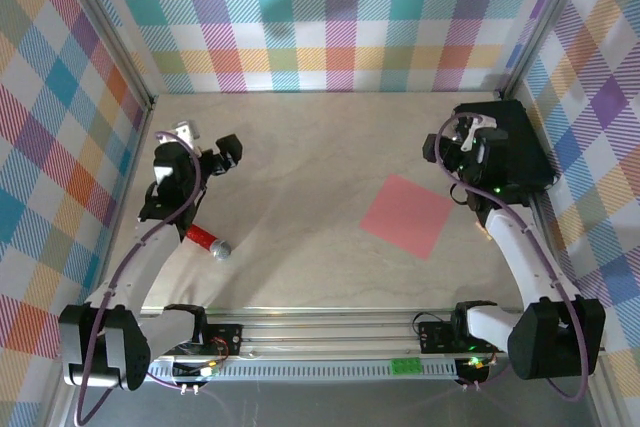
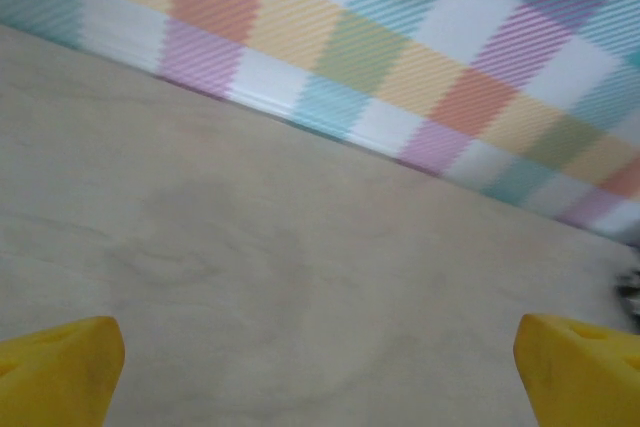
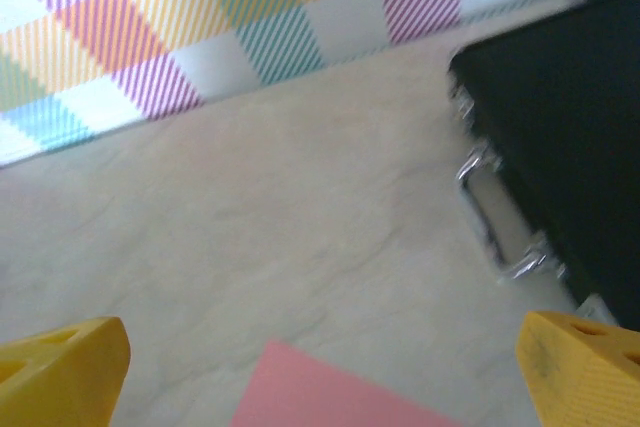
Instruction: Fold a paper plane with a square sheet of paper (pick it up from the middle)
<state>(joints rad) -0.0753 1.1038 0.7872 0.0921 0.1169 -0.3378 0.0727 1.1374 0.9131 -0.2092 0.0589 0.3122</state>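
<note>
Yellow fingertips (image 3: 65, 372) show at the bottom of your right wrist view, one in each corner. So the right gripper (image 3: 320, 387) is spread wide and holds nothing. Your left gripper (image 2: 320, 377) is the same: spread wide over the bare table (image 2: 250, 247), with nothing in it.

The square sheet of paper (image 1: 408, 214) lies flat on the table, over on the right side (it has no fold in it yet). It sits just in front of the right gripper and near the black case (image 1: 520, 152).

What could go wrong? The paper is thin and lies flat. I think the tips may just push it along, or scrunch it, when you pinch the middle. If you come down crooked, you may grab an edge instead. The black case is close to your right arm, so a wide swing could bump it. The small red object (image 1: 205, 239) lies by your left arm and could roll away if the arm knocks it.
</note>
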